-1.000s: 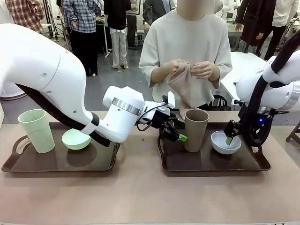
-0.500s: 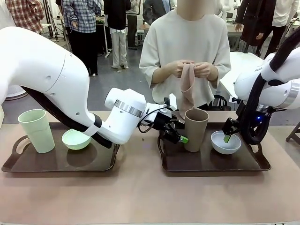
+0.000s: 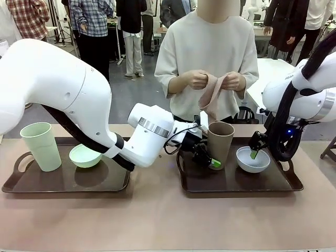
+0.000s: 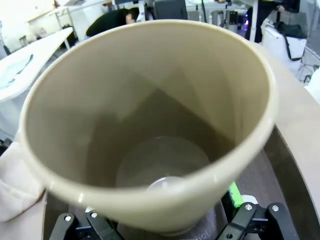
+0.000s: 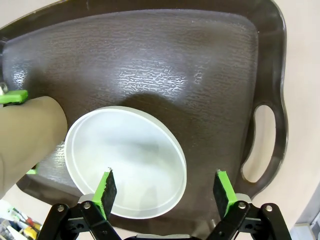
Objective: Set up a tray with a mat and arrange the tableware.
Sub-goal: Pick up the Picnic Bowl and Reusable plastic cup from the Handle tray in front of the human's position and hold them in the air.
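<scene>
Across the table (image 3: 157, 220), the left gripper (image 3: 212, 160) has slid forward so the tan-brown cup (image 3: 220, 142) now sits between its fingers, not yet squeezing, while the right gripper (image 5: 164, 180) hangs spread apart just over the white bowl (image 5: 125, 160), so a lift looks close.
</scene>
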Robot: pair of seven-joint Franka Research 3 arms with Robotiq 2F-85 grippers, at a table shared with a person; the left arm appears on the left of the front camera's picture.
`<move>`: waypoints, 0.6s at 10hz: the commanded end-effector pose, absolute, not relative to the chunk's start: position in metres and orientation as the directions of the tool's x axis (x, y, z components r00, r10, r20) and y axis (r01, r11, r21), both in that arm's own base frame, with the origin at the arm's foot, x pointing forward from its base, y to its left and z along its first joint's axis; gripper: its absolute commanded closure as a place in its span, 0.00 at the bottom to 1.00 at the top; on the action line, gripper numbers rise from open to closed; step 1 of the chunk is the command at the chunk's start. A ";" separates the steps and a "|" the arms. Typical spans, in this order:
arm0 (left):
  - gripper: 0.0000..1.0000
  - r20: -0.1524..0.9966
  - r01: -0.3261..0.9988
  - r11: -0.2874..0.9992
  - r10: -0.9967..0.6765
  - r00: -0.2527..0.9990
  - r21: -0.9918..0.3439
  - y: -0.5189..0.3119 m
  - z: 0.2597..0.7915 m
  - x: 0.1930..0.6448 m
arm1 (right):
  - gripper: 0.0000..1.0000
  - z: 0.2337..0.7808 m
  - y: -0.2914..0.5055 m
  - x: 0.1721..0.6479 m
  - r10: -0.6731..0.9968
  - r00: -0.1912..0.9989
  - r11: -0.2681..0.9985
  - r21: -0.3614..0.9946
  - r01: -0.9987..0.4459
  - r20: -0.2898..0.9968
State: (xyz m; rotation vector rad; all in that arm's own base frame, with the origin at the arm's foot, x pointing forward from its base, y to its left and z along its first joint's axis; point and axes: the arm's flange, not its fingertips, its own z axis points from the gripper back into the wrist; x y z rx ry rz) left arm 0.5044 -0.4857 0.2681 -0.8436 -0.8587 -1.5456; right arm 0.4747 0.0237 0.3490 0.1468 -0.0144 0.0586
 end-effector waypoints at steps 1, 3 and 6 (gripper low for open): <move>0.00 0.870 0.988 -0.121 -0.471 -0.145 0.099 -0.497 0.271 0.508 | 0.00 0.344 0.020 0.481 0.065 0.997 0.982 0.173 -0.069 0.030; 0.00 0.879 0.986 -0.124 -0.453 -0.153 0.107 -0.502 0.274 0.506 | 0.00 0.342 0.017 0.481 0.109 0.994 0.977 0.182 -0.109 0.010; 1.00 0.881 0.989 -0.107 -0.450 -0.144 0.106 -0.502 0.275 0.510 | 1.00 0.342 0.014 0.484 0.091 0.996 0.978 0.186 -0.091 0.012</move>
